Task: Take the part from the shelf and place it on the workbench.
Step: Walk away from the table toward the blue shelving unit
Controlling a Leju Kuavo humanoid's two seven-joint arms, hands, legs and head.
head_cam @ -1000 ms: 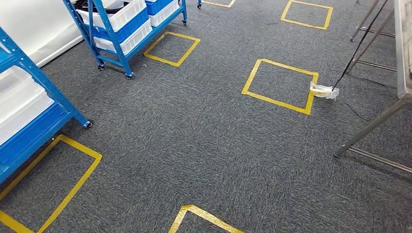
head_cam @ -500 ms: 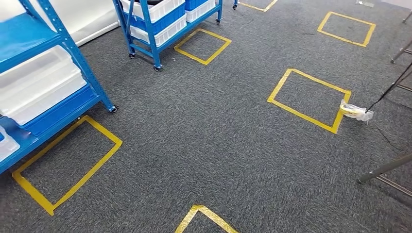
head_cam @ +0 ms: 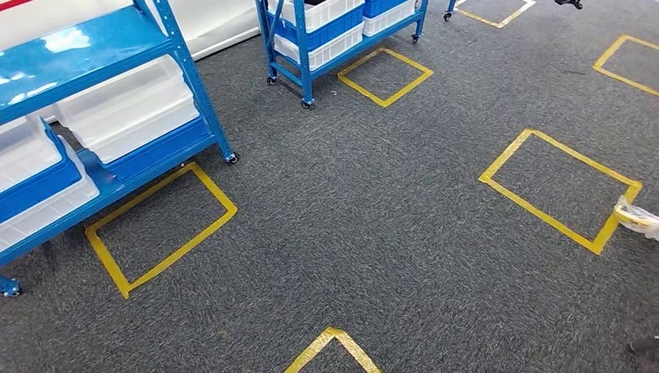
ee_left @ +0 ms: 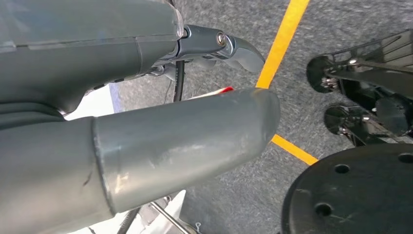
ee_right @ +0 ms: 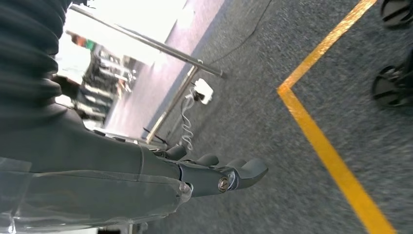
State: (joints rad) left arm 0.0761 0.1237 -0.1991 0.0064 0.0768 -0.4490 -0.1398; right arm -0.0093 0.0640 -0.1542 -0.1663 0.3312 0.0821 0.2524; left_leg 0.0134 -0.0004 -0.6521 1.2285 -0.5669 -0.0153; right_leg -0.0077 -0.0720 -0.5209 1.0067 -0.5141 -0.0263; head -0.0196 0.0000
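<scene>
A blue shelf rack [head_cam: 116,48] stands at the left of the head view, with white bins [head_cam: 128,109] on its lower levels and a blue and white bin [head_cam: 31,167] nearer to me. A second blue wheeled rack [head_cam: 307,47] with white and blue bins stands farther back. I cannot make out the part itself. My left hand [ee_left: 185,122] hangs over the carpet, thumb and fingers apart, holding nothing. My right hand [ee_right: 204,175] also hangs with its fingers stretched out and nothing in them.
Grey carpet carries several yellow tape squares, one in front of the near rack [head_cam: 159,225] and one at the right [head_cam: 559,186]. A taped bundle [head_cam: 637,219] lies at the right edge. The right wrist view shows a metal stand leg [ee_right: 170,107] with a cable.
The camera has swung left: the near blue rack has come far into the picture, and the metal legs at the right have left it. Neither hand has taken hold of anything.
</scene>
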